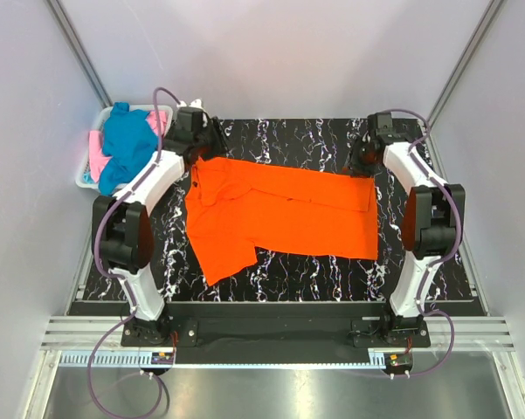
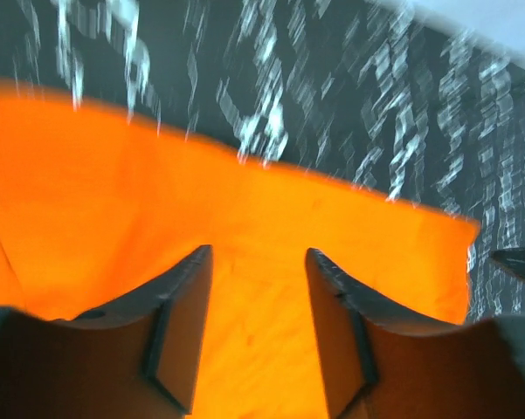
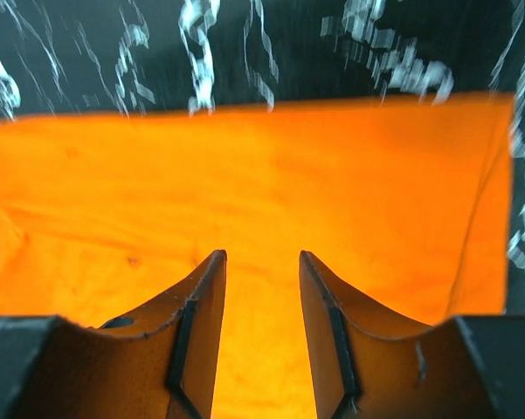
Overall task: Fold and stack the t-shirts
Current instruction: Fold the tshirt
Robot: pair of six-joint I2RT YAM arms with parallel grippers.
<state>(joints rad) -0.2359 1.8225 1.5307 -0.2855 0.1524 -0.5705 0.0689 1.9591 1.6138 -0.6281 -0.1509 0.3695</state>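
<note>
- T-shirts awaiting their turn: teal-blue t-shirt [image 1: 127, 144] heaped over pink t-shirt [image 1: 96, 157] inside the white basket [image 1: 86, 168], neither folded.
- Left gripper [image 1: 208, 150]: just right of the basket, above the far left corner of the orange cloth; fingers spread, nothing pinched.
- Orange t-shirt [image 1: 288, 214]: right of the basket, lying flat and lengthwise on the marbled table [image 1: 297, 272].
- Right gripper [image 1: 367, 155]: farthest from the basket, above the far right corner; fingers spread, bare cloth between them.
- Judgement: a far-edge pickup appears due. Both should pinch the hem together and carry it level, so the fold lands square.
</note>
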